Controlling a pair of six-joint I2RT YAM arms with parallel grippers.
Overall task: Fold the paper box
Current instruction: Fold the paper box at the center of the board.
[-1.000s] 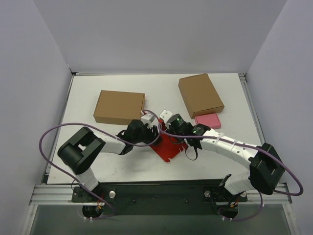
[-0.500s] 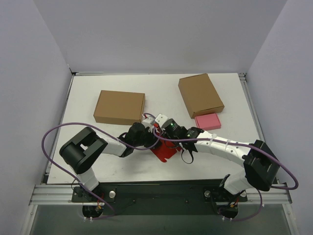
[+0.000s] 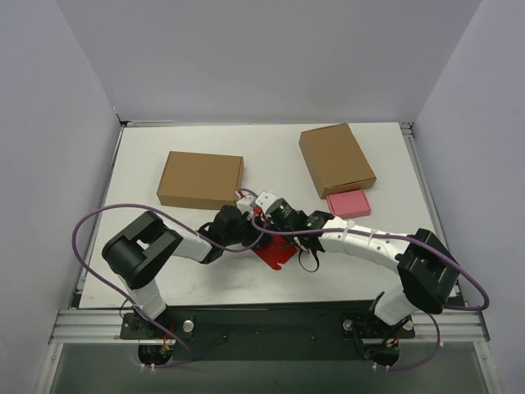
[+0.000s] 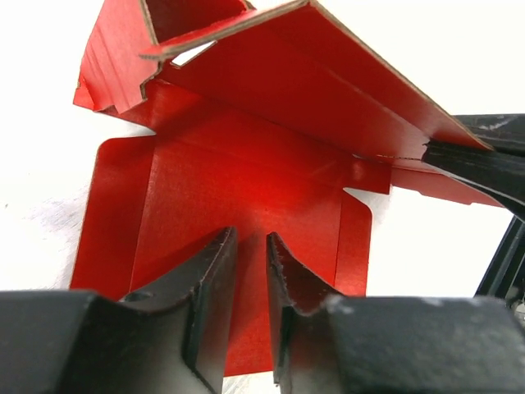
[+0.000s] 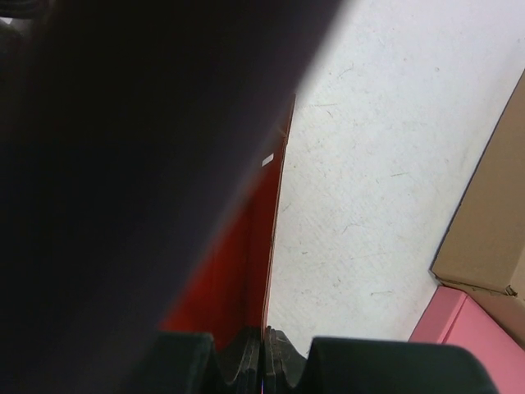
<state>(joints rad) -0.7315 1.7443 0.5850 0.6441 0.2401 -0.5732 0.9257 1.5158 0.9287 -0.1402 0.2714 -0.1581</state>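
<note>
The paper box (image 3: pixel 277 253) is a bright red die-cut sheet, partly folded, lying between the two arms near the table's middle. In the left wrist view the paper box (image 4: pixel 246 180) has its base flat and a large flap raised over it. My left gripper (image 4: pixel 250 242) hovers over or rests on the base with its fingers almost together and nothing between them; in the top view it (image 3: pixel 253 232) is at the sheet's left edge. My right gripper (image 5: pixel 262 332) is shut on the edge of a raised red flap (image 5: pixel 254 238); in the top view it (image 3: pixel 277 230) is just right of the left one.
Two brown cardboard boxes lie at the back, one on the left (image 3: pixel 200 179) and one on the right (image 3: pixel 335 158). A small pink box (image 3: pixel 349 203) sits in front of the right one. Both also show in the right wrist view, the brown box (image 5: pixel 492 230) and the pink box (image 5: pixel 451 328).
My right gripper has moved left toward the left gripper, carrying the red flap up and over the base. Less of the red sheet shows from above. The left gripper has barely moved.
</note>
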